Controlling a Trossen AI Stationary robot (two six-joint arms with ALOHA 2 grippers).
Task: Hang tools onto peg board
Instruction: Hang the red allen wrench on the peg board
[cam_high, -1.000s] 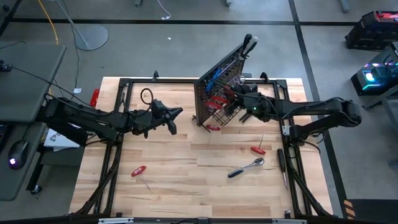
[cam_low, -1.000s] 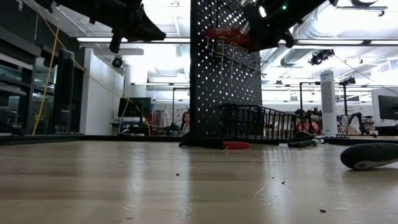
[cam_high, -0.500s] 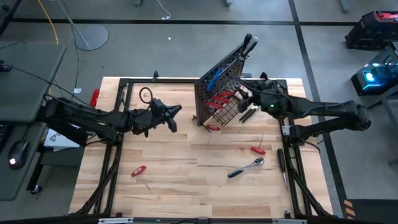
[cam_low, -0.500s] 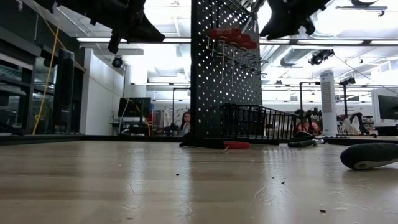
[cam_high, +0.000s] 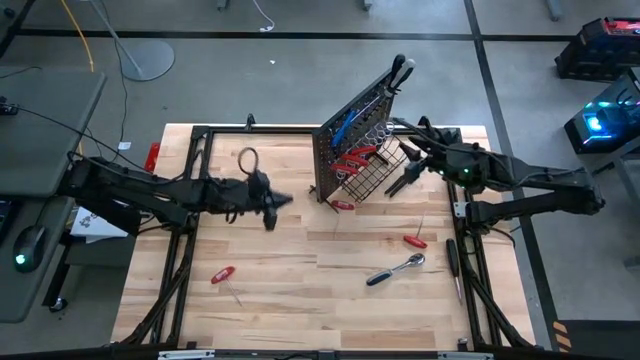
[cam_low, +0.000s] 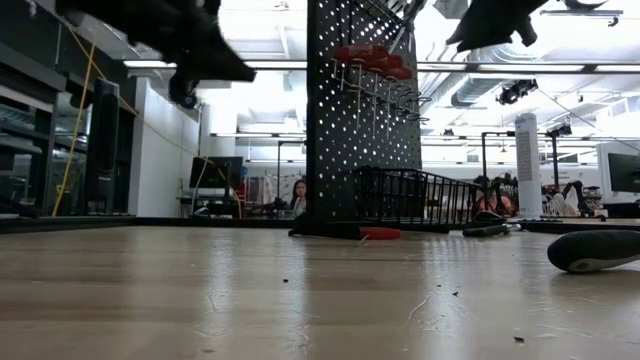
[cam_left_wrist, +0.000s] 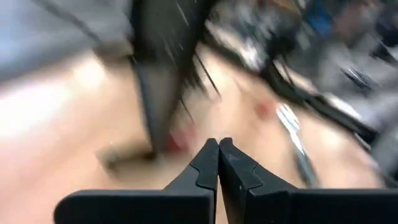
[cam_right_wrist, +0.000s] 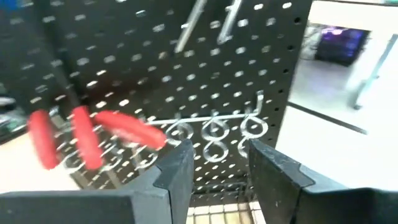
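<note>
From above: peg board (cam_high: 352, 140) upright at table's back, red-handled screwdrivers (cam_high: 352, 160) hung on it; right gripper (cam_high: 408, 172) beside its basket, left gripper (cam_high: 270, 205) well apart. Low: ratchet (cam_high: 396, 268) lying loose. Wrists: left fingers (cam_left_wrist: 208, 163) pressed together, right fingers (cam_right_wrist: 180, 163) spread, empty.

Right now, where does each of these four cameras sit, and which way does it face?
High view: overhead, looking straight down; both arms, peg board, ratchet.
Low view: tabletop height, looking level at the peg board; both arms show overhead.
Left wrist view: behind the shut left gripper, facing the table.
Right wrist view: behind the open right gripper, facing hung red-handled screwdrivers.
High and low share those screwdrivers.
</note>
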